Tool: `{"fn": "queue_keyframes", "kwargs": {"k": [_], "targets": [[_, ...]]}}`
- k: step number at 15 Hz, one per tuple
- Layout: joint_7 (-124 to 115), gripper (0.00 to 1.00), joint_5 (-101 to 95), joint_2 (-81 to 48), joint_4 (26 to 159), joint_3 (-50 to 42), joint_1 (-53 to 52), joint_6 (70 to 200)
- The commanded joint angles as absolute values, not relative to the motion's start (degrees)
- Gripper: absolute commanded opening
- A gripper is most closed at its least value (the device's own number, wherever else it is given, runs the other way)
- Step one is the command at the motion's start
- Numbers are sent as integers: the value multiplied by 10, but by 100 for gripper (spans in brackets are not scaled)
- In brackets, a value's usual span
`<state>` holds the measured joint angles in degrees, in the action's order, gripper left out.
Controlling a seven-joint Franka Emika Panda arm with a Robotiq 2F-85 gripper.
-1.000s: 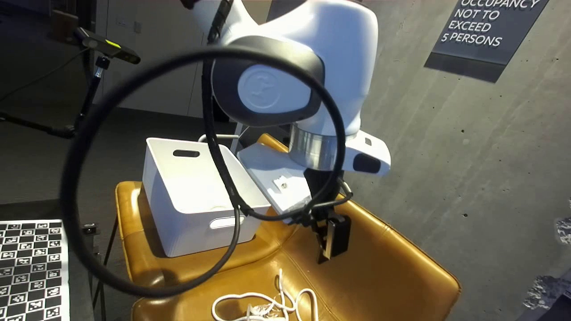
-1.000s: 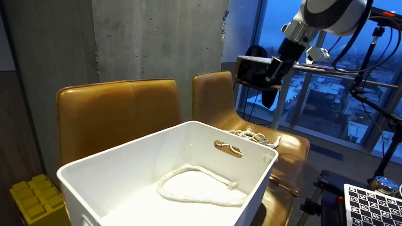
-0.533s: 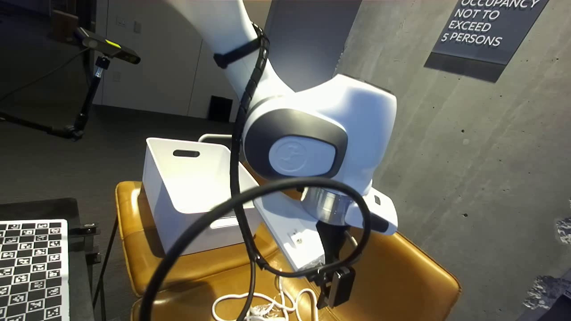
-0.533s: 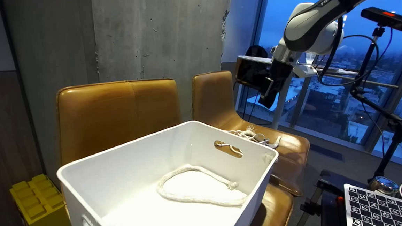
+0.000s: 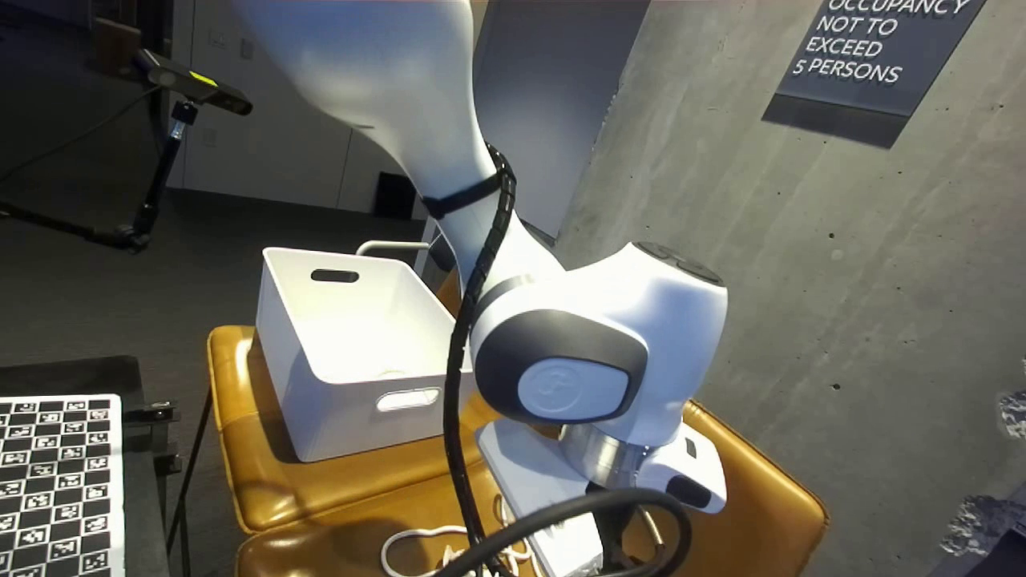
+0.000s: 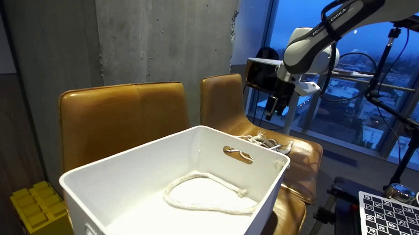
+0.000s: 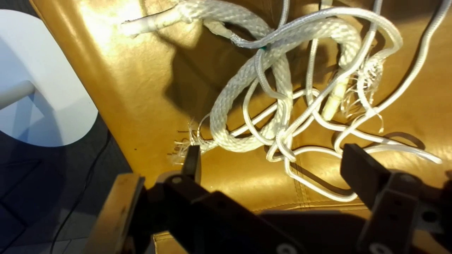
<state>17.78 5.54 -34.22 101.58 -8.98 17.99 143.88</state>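
Approach stage, likely. Your claw [image 7: 272,160] hangs spread, gripping nothing, above the white rope tangle [image 7: 218,120] on the tan surface [image 7: 134,106]. Next move calls, I'd judge, for lowering until part of that tangle fills the gap.

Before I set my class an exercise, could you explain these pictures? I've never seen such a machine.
This is a robot arm ending in a two-fingered gripper. Two pictures are taken from outside the robot; the third is from a camera on its wrist, looking down past the gripper. On a tan chair lies a tangle of white ropes, thick and thin, some ends frayed. The gripper is open above them and holds nothing. A white bin stands on a neighbouring chair, with another rope curled inside.
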Motion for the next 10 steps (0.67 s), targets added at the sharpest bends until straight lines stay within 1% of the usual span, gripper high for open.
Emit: {"fn": "queue_keyframes", "kwargs": {"k": [1,10], "targets": [[159,100,32,-387,971,-92,191,1431],[130,100,9,-485,894,-100,208,1439]]}}
